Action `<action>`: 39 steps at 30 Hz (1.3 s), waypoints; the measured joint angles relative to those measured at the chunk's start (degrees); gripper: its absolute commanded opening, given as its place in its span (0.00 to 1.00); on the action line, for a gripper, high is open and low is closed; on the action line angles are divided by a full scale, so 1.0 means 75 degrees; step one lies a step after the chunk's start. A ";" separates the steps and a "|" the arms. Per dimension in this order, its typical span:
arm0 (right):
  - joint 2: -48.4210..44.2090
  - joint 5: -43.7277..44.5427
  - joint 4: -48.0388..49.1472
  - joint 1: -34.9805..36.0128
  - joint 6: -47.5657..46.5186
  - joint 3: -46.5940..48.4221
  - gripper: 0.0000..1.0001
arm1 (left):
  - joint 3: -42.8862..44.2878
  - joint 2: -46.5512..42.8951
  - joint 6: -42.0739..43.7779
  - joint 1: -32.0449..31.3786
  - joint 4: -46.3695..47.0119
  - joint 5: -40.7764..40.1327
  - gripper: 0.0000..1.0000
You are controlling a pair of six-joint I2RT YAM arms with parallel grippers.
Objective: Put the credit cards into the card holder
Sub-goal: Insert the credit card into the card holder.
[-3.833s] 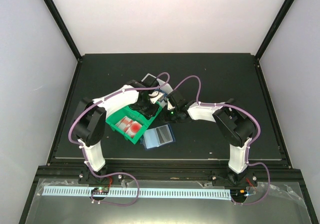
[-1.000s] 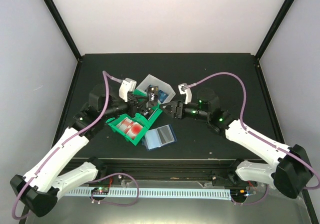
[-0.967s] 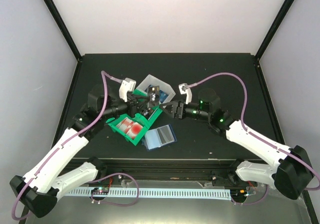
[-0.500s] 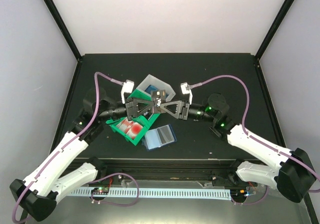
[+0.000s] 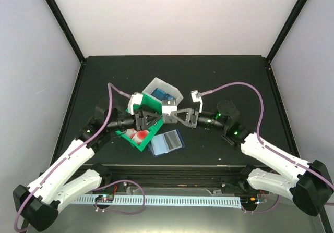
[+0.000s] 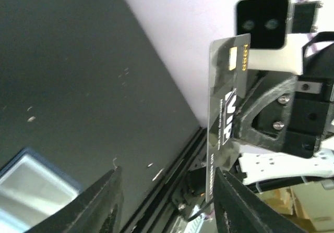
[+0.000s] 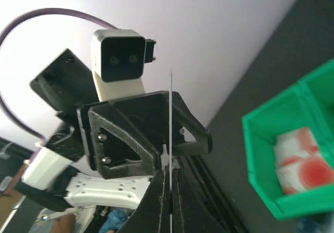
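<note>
A black credit card (image 6: 225, 119) with white lettering stands on edge in mid-air over the bins. My right gripper (image 7: 170, 178) is shut on it; in the right wrist view the card (image 7: 170, 118) shows as a thin vertical line between the closed jaws. My left gripper (image 6: 167, 201) faces it with its fingers open, the card close by the right-hand finger (image 6: 245, 201). From above, the two grippers meet tip to tip (image 5: 166, 117). The card holder (image 5: 166, 142) lies open on the table, its clear sleeves up, just near of them.
A green bin (image 5: 128, 136) with red-and-white cards (image 7: 300, 160) sits under the left gripper. A white bin (image 5: 156, 83) holding blue cards (image 5: 163, 94) stands behind it. The table's black front rail (image 6: 172, 175) runs close by.
The right gripper has shut on the black card and the left gripper has opened off it. Both grippers have shifted slightly toward the near side.
</note>
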 measured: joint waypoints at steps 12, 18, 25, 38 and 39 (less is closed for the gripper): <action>0.0420 0.1189 -0.2576 0.0000 -0.1023 -0.1137 0.01 | -0.1716 0.0254 0.0017 -0.1157 -0.0752 -0.2503 0.48; 0.1466 0.1090 -0.2661 0.0003 -0.1297 -0.1440 0.01 | -0.2107 0.1821 -0.0516 -0.2154 -0.0364 -0.3794 0.42; 0.2116 0.0901 -0.2387 0.0015 -0.1545 -0.1437 0.01 | -0.1988 0.2949 -0.0950 -0.2241 -0.0326 -0.5164 0.59; 0.3622 0.0519 -0.1682 0.0093 -0.1603 -0.0764 0.01 | -0.1719 0.2847 -0.1037 -0.1740 -0.0938 -0.6339 0.69; 0.3736 0.0472 -0.1600 0.0111 -0.1606 -0.0688 0.01 | -0.1737 0.2725 -0.1052 -0.1740 -0.0973 -0.6301 0.68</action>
